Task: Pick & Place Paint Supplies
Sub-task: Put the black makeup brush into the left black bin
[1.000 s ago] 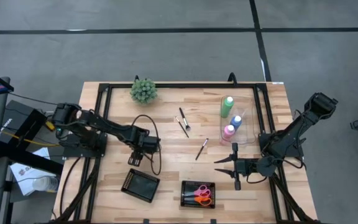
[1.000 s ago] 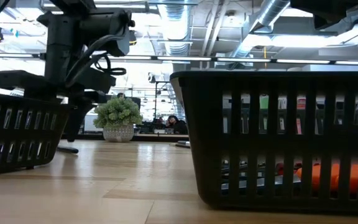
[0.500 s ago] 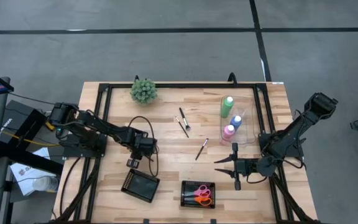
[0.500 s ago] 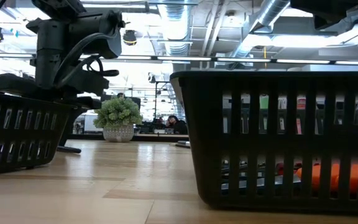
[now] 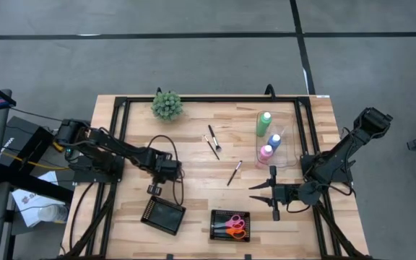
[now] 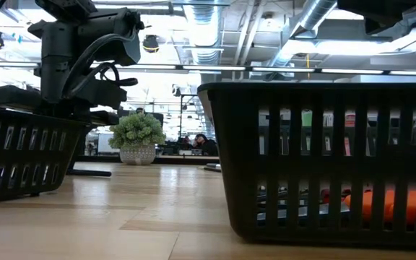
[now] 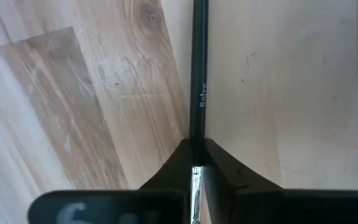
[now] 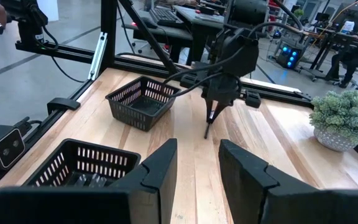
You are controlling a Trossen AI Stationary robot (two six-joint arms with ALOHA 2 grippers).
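Wooden surface [image 5: 193, 180], black frame rails along both side edges.

Two black slotted baskets near the front edge. The left basket [image 5: 163, 214] looks empty from above. The right basket [image 5: 230, 224] holds pink and orange scissors [image 5: 235, 226], so that part of the job reads as done.

Clear tray [image 5: 284, 148] by the right edge. Green bottle [image 5: 264, 123], blue bottle [image 5: 274, 141] and pink bottle [image 5: 265, 154] stand at it, all white-capped, none yet moved to a basket. Whether each stands inside the tray or beside it, cannot tell.

Plant ball [image 5: 167, 105] near the back edge, left of centre. Not part of the work.

Left hand [image 5: 164, 173] left of centre, behind the left basket, fingers pinched narrow on a dark-handled brush [image 7: 197, 87] that lies on the wood. Judged just gripped, lift next.

Right hand [image 5: 260, 189] waits near the front right, fingers parted wide, holding nothing.

Loose brushes left: two side-by-side ones [image 5: 212, 141] at centre, a single brush [image 5: 234, 172] just right of centre.

Tally: scissors in, one brush in hand, brushes and three bottles outstanding. Well under half done, by my reckoning.
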